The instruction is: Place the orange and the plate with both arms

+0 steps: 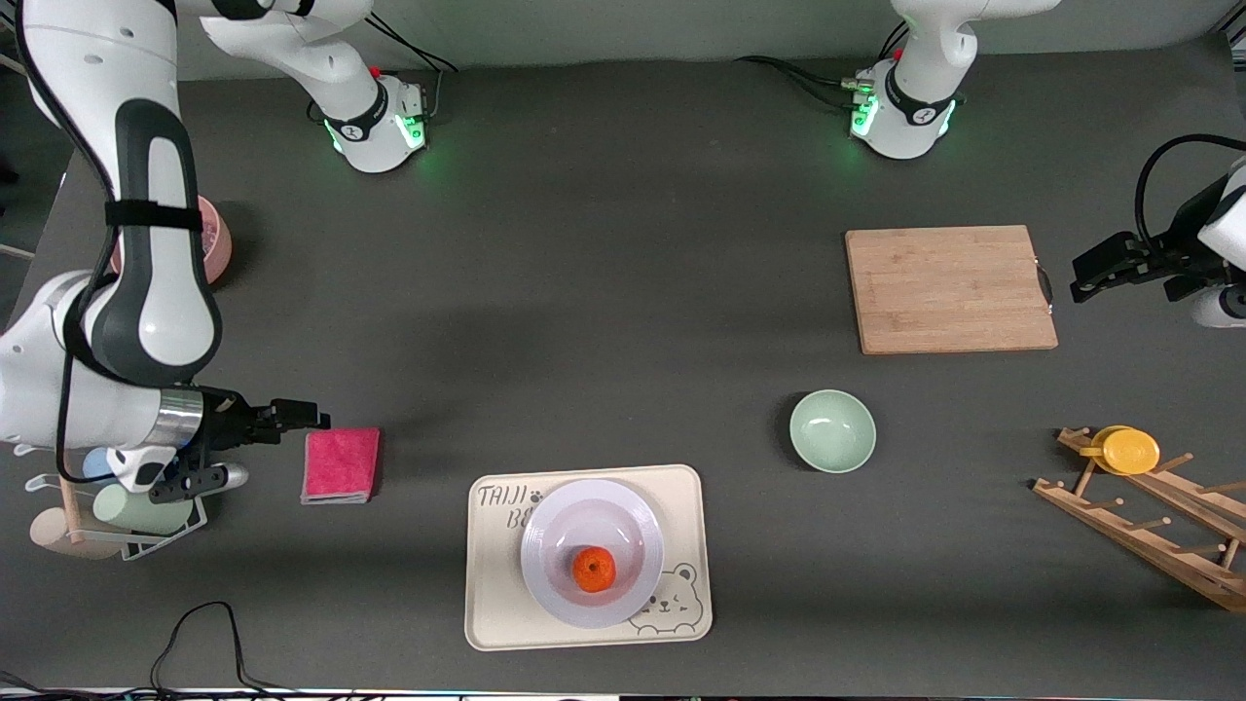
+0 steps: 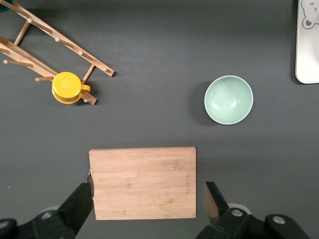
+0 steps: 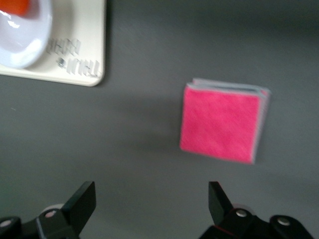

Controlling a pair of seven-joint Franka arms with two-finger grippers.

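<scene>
The small orange (image 1: 593, 569) lies in the middle of the pale glossy plate (image 1: 584, 493), which rests on the cream bear tray (image 1: 492, 604) near the front camera. A sliver of the orange (image 3: 17, 5) and part of the plate (image 3: 30, 47) show in the right wrist view. My right gripper (image 1: 321, 417) hangs open and empty over bare table beside the pink cloth (image 1: 341, 464), well apart from the tray. Open and empty too, my left gripper (image 1: 1079, 278) hovers by the wooden cutting board (image 1: 949, 289) at the left arm's end, its fingers (image 2: 82, 204) high above the table.
A mint-green bowl (image 1: 832, 430) sits between the tray and the cutting board. A wooden rack (image 1: 1149, 521) carrying a yellow cup (image 1: 1127, 450) stands at the left arm's end. At the right arm's end are a pink bowl (image 1: 218, 241) and a cup stand (image 1: 117, 511).
</scene>
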